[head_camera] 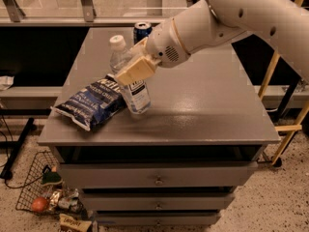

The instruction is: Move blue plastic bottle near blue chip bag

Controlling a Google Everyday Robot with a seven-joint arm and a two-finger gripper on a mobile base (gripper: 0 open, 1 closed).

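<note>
The blue plastic bottle (131, 83), clear with a white cap and white label, leans to the upper left with its base on or just above the grey table (203, 110). My gripper (133, 69) is shut around the bottle's middle; one tan finger (137, 70) lies across its front. The blue chip bag (91, 103) lies flat at the table's front left. Its right end touches or sits just beside the bottle's lower part.
A blue soda can (141, 31) stands at the back of the table, behind the gripper. The table has drawers (159, 178) below its front edge. A wire basket (41, 192) with litter sits on the floor at the left. Wooden legs (285, 124) stand at the right.
</note>
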